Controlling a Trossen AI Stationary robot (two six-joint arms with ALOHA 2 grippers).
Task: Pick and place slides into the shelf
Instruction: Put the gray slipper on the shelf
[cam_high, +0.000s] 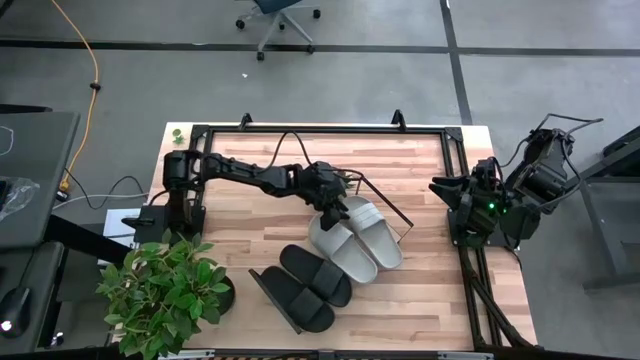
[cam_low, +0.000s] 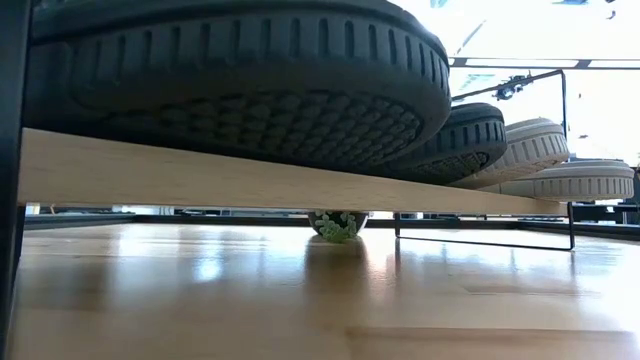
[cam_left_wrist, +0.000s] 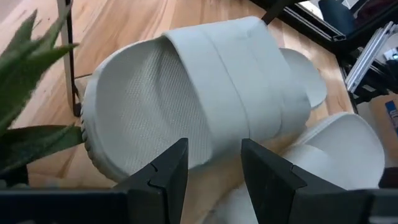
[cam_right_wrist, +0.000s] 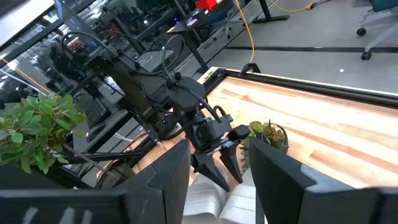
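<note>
Two light grey slides (cam_high: 355, 240) and two matte black slides (cam_high: 305, 285) lie side by side on the shelf, a light-wood plank (cam_low: 200, 180) with thin black end frames (cam_high: 402, 218). In the low view their soles (cam_low: 230, 80) rest on the plank. My left gripper (cam_high: 332, 208) hangs open just above the grey slide nearer the table's left edge (cam_left_wrist: 186, 106), fingers pointing down by its side edge, and seems apart from it. The second grey slide (cam_left_wrist: 339, 146) lies beside the first. My right gripper (cam_high: 468, 205) waits open at the table's right edge.
A leafy potted plant (cam_high: 165, 290) stands at the table's near left corner, close to the black slides. A small green plant (cam_right_wrist: 267, 134) sits near the far left corner. Black rails (cam_high: 300, 130) frame the tabletop. A small potted succulent stands between the shelf and the far rail.
</note>
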